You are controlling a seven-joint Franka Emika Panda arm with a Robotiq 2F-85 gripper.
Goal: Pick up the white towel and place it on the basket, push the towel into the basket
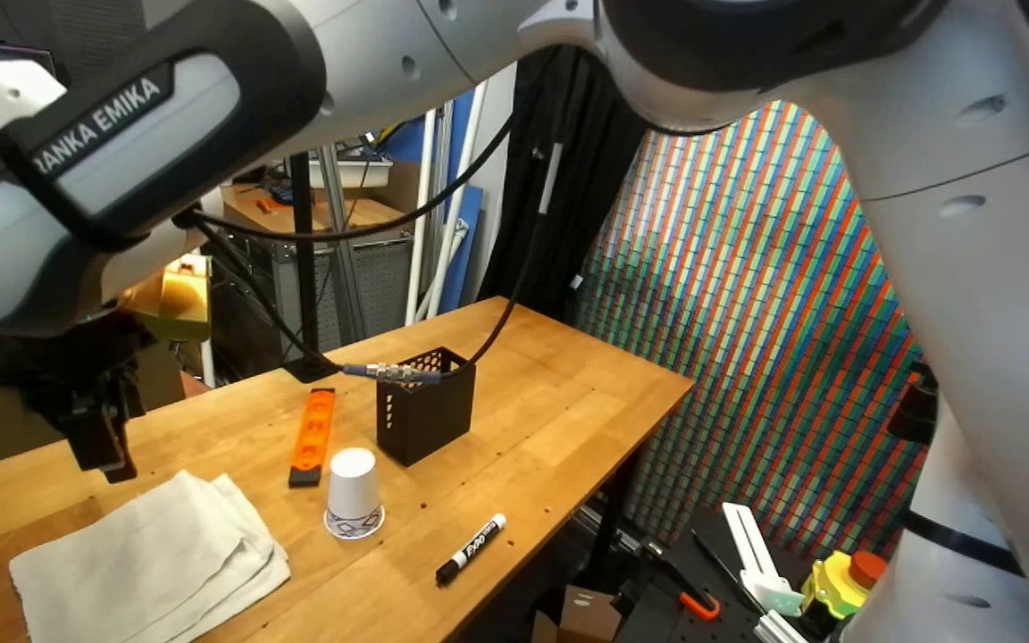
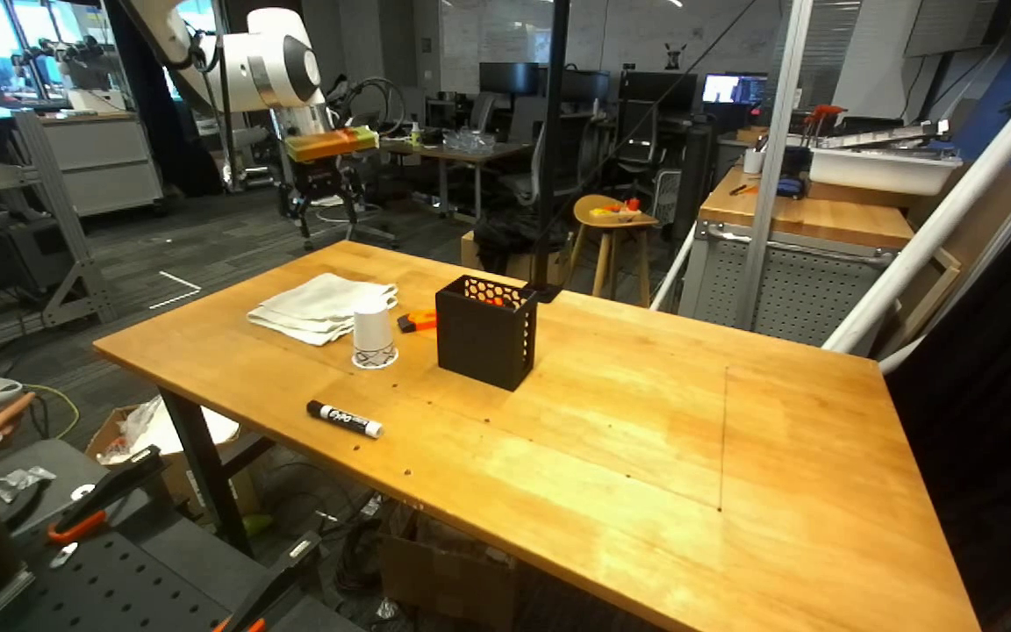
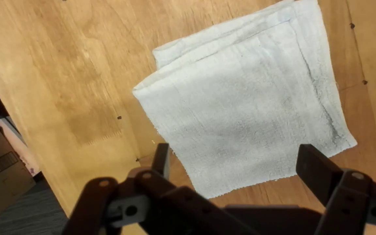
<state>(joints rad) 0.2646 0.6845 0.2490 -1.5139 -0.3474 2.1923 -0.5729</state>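
White towel (image 3: 240,111) below spread claw (image 3: 233,156)

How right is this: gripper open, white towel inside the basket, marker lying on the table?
One slip: the white towel lies folded on the table, not inside the basket, as both exterior views show. The gripper is open, the marker on the table.

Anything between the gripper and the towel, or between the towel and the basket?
Nothing visible stands between the open gripper and the towel. Between towel and basket, an upside-down paper cup and an orange bar sit on the table; carrying the towel high should probably clear both.
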